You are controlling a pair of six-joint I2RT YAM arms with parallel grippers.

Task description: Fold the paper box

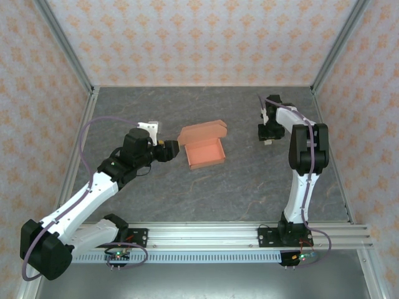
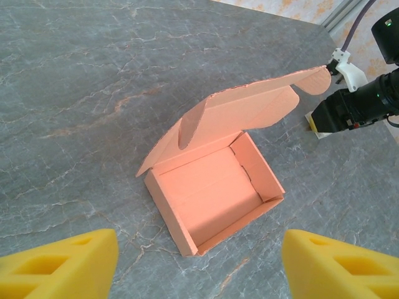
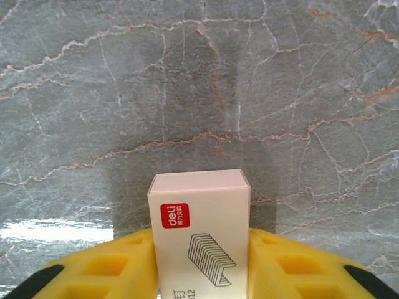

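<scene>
Clearly the paper box [image 1: 204, 148], in the middle of the bench [image 1: 249, 187], looks light, thin and easily dented; its raised lid [image 2: 249, 106] seems the best hold. The left claw [image 1: 169, 149] gapes empty just beside it; the right claw [image 1: 269, 132], well apart, grips a staple box [image 3: 199, 237].

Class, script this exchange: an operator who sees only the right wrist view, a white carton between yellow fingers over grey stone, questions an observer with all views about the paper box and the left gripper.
Operator: The right gripper grips a white carton. Where is the paper box?
Observer: The paper box lies in the middle of the table, to that gripper's left and well apart from it.
Operator: Closed?
Observer: No, its lid stands open and it is empty inside.
Operator: The left gripper?
Observer: The left gripper is open, close beside the box's left end, not touching it.
</scene>
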